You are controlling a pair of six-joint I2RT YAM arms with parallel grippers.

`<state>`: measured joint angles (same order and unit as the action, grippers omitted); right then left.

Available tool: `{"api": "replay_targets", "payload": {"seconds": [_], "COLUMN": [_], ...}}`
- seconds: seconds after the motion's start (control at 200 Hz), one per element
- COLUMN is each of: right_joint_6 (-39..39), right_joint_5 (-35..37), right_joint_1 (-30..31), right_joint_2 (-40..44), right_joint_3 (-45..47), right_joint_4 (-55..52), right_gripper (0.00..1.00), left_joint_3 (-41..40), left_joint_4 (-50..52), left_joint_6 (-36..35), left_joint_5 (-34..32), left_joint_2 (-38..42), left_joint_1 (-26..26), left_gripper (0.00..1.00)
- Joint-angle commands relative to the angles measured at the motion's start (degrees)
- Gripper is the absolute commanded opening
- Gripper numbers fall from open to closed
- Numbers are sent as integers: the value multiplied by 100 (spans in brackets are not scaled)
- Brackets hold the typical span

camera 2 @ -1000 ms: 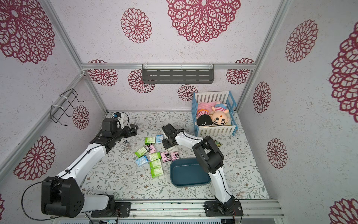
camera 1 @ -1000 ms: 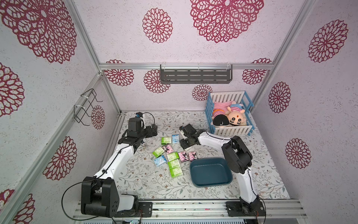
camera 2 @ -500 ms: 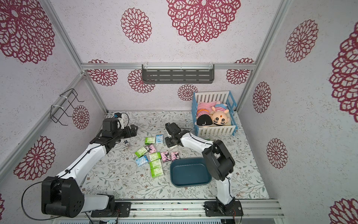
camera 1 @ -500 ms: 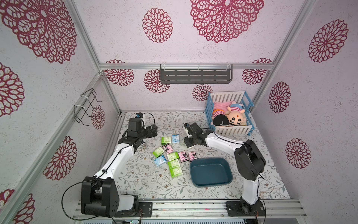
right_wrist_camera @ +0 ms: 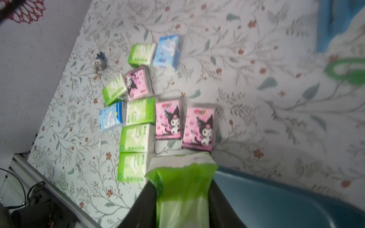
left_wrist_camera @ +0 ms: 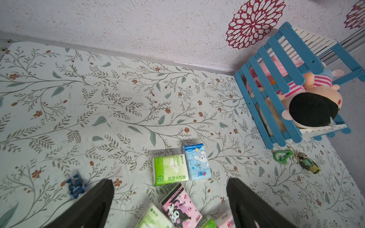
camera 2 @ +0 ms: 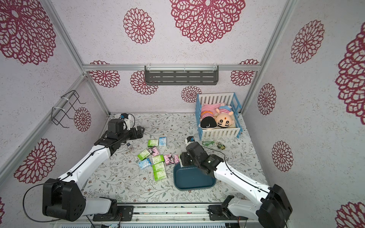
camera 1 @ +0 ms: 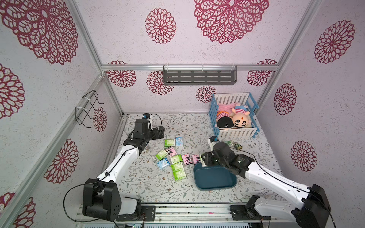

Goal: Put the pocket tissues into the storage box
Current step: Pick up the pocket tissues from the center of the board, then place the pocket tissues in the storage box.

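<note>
right gripper (camera 1: 203, 160): clamped on the held pack (right_wrist_camera: 180, 177), a lime green-and-white one that sticks out past both fingers in the right wrist view.
held pack, place: at the far corner of the storage box (camera 1: 215, 187), on the side nearest the pink packs. Whether it hangs over the rim or over the mat just outside, I cannot tell.
storage box, edges: it sits at the near right of the mat (camera 1: 150, 183), and the floor that shows is plain teal. The right arm crosses its far right edge.
pocket tissues (camera 1: 175, 159): ten lie flat on the mat in a loose cluster left of the box.
tightest edge: the nearest pink pack (right_wrist_camera: 199, 126) lies just beside the box's far corner, under the gripper's reach.
left wall of box: the lowest green pack (camera 1: 179, 175) lies near it, with a strip of mat between them.
left gripper (camera 1: 161, 132): jaws spread wide with nothing between them. It is at the far left of the cluster, near the green-and-blue pair (left_wrist_camera: 169, 169).
open room: a broad stretch of mat runs between the cluster and the front rail, and another between the far packs and the back wall.
crib (camera 1: 235, 132): it stands in the far right corner with plush dolls (camera 1: 240, 121) inside.
small things: a green carabiner (camera 2: 207, 143) and a small figure (camera 2: 220, 146) lie between the crib and the right arm. A blue toy (left_wrist_camera: 76, 186) lies by the left arm, apart from the packs.
</note>
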<state>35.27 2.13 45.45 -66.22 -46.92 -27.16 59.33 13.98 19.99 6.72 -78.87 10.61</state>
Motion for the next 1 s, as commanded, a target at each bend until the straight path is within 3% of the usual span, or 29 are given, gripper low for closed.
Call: {"api": "replay_targets", "payload": {"seconds": [0.0,0.22,0.856,0.996], "right_joint_6": [1092,1626,1980,1867], "right_joint_5": [252,305,780,772], "right_joint_1": [462,901,890,895], "right_joint_2": [192,-224,-1358,-1514], "right_joint_3": [237,505,627,534], "right_joint_4": [113,536,1201,1178], "right_gripper": [39,40,48,58], "left_joint_3": [131,128,53,30], "left_joint_4": [-103,-79,71,83], "left_joint_6": [13,-37,-270,-294], "left_joint_5": [22,-29,-200,-227], "left_joint_2": [-150,-169,-85,-67], "left_joint_1": [111,208,213,207], "left_gripper": [97,97,97,97]}}
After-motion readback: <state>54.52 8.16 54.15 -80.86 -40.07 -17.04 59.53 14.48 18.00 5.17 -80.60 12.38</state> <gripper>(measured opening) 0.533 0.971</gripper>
